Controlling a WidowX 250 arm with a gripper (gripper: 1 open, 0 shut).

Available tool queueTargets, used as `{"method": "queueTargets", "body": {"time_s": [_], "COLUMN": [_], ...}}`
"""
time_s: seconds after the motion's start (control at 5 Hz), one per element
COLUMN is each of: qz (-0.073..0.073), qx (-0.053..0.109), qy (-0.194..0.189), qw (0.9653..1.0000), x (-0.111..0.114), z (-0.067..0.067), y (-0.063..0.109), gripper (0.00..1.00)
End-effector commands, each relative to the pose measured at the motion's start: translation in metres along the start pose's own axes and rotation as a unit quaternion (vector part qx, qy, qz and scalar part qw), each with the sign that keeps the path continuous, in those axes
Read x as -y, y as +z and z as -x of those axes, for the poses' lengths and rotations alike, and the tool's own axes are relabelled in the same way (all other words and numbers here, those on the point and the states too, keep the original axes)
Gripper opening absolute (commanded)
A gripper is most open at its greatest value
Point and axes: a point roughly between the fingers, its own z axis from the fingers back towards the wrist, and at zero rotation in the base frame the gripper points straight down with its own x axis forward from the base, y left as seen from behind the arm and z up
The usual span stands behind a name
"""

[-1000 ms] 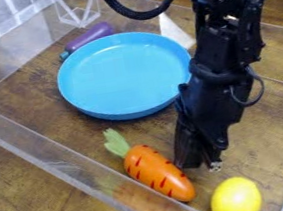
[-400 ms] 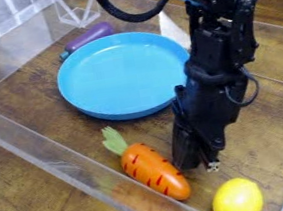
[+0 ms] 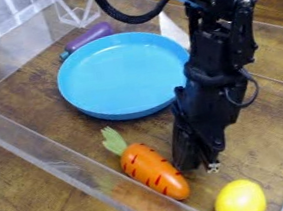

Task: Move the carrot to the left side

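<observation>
A single camera looks down at a slant on the wooden table from above its near side, facing across to the far edge. It sits fairly close; the dark arm perhaps hides some of the table's far right.

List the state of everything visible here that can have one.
Claw: shut, low beside the carrot
Carrot: lying on its side, leafy top pointing toward the bowl
Blue bowl: upright
Yellow lemon: resting at the near edge of view, apart from the carrot
Purple object: lying down behind the bowl
</observation>
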Motion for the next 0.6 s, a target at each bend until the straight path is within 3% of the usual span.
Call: {"method": "queueTargets", "body": {"time_s": [0.0,0.4], "qz": [-0.007,-0.003], "qx": [0.024,0.026], "qy": [0.010,0.015], "qw": [0.9996,0.9996], "x": [-0.0065,-0.0073], "z": [0.0021,0.0028], "y": [0.0128,0.0110], "gripper": [0.00,0.00]}}
